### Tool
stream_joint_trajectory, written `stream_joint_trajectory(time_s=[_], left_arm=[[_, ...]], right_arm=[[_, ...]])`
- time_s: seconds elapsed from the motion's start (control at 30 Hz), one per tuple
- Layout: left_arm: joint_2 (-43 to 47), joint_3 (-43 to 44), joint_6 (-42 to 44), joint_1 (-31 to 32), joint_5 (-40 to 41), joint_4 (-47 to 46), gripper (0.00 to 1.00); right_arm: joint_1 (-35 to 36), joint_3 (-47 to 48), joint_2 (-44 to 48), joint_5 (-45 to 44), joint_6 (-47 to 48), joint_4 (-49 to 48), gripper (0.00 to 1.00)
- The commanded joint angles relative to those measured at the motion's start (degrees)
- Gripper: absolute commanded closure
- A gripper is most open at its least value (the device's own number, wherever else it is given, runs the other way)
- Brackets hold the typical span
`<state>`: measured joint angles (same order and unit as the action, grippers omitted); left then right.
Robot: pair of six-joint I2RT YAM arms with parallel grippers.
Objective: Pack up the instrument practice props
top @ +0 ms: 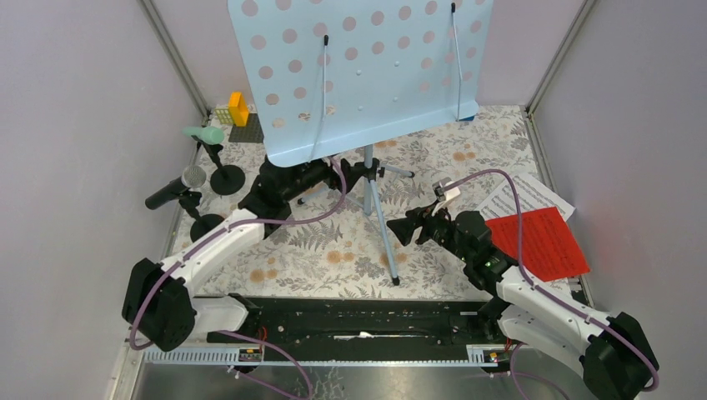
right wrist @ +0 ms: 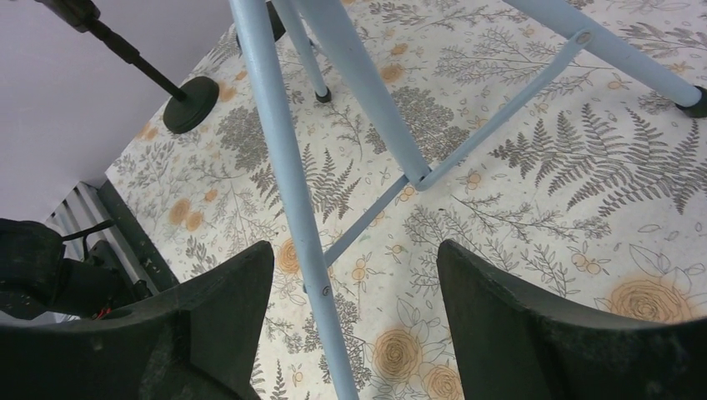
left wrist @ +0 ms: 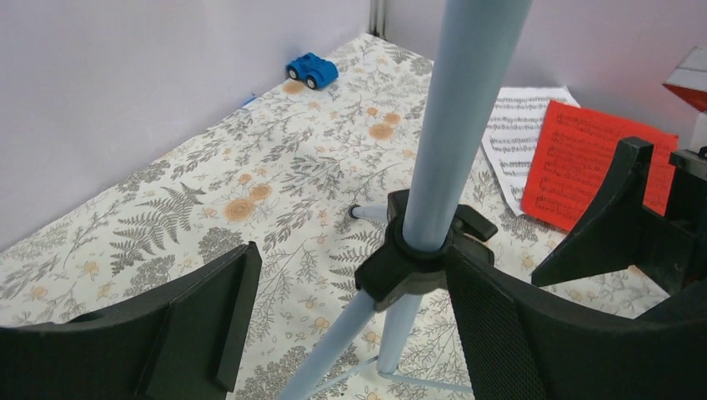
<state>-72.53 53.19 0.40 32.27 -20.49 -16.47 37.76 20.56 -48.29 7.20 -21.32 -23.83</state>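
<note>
My left hand (left wrist: 350, 260) is open, one finger on each side of the black collar (left wrist: 417, 250) where the pole (left wrist: 467, 108) of the pale blue music rack (top: 358, 75) meets its tripod legs (right wrist: 283, 167). The right finger sits just beside the collar and the left finger is clearly apart from it. I grip nothing. My right hand (right wrist: 354, 275) is open too, low over the flowered bench (top: 333, 250). One thin tripod leg runs up between its fingers, and I cannot tell whether either finger touches it. The rack stands upright in the middle of the bench, its perforated panel tilted back above both my arms. To my right the red sheet (top: 538, 242) lies flat with a corner over the white sheet (top: 521, 196). Along the left wall the mint-green microphone (top: 204, 133) and the black microphone (top: 171, 192) each sit in a round-based holder, the far holder (top: 227, 179) and the near holder (top: 206, 227), close together. A small blue toy car (left wrist: 312, 70) is parked in the far right corner. Yellow and orange bricks (top: 238, 108) stand in the far left corner.
</note>
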Motion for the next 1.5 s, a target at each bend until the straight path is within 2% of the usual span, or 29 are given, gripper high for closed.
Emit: stream_joint_trajectory(time_s=[0.0, 0.07, 0.27, 0.43, 0.63, 0.83, 0.93, 1.03, 1.13, 1.23, 1.33, 1.47], left_arm=[[4.58, -7.6, -2.17, -0.63, 4.99, -9.58, 0.15], [5.55, -10.77, -3.33, -0.63, 4.96, -13.26, 0.14], [3.31, -12.56, 0.23, -0.67, 6.45, -12.66, 0.16], [0.05, -13.81, 3.97, -0.71, 7.37, -12.63, 0.18], [-2.69, -15.15, 7.0, -1.12, 9.42, -11.84, 0.22], [-4.66, -18.02, 6.54, -1.95, 11.73, -16.67, 0.35], [-7.08, -17.0, 6.06, -1.95, 10.51, -17.27, 0.42], [-9.42, -15.82, 3.84, -1.95, 7.16, -18.49, 0.54], [-10.87, -15.72, 0.96, -1.87, 2.47, -21.08, 0.6], [-10.72, -16.97, -2.14, -1.5, -1.02, -24.2, 0.73], [-10.69, -17.85, -4.04, 0.12, -4.61, -26.57, 0.84], [-11.04, -17.57, -3.67, 5.56, -5.22, -25.4, 0.85]], right_arm=[[-0.05, 3.05, -1.35, 4.34, -0.65, -4.27, 0.21], [-0.05, 3.91, -2.35, 5.65, -0.16, -4.29, 0.21], [-0.05, 8.15, -7.15, 6.87, 2.39, -4.1, 0.22], [0.65, 11.95, -12.2, 6.4, 4.62, -3.69, 0.3], [4.91, 14.64, -16.47, 2.24, 8.64, -2.3, 0.4], [7.29, 13.5, -19.36, -6.72, 11.76, -4.71, 0.5], [7.3, 12.71, -20.39, -10.08, 13.06, -7.49, 0.63], [7.55, 12.32, -20.98, -9.96, 15.09, -10.27, 0.77], [8.02, 9.84, -20.22, -9.77, 17.19, -15.57, 0.91], [8.5, 6.68, -18.52, -8.64, 20.68, -19.4, 0.99], [9.04, 4.38, -16.36, -8.55, 25.24, -20.97, 1.0], [9.47, 2.22, -13.4, -9.4, 28.47, -22.82, 1.0]])
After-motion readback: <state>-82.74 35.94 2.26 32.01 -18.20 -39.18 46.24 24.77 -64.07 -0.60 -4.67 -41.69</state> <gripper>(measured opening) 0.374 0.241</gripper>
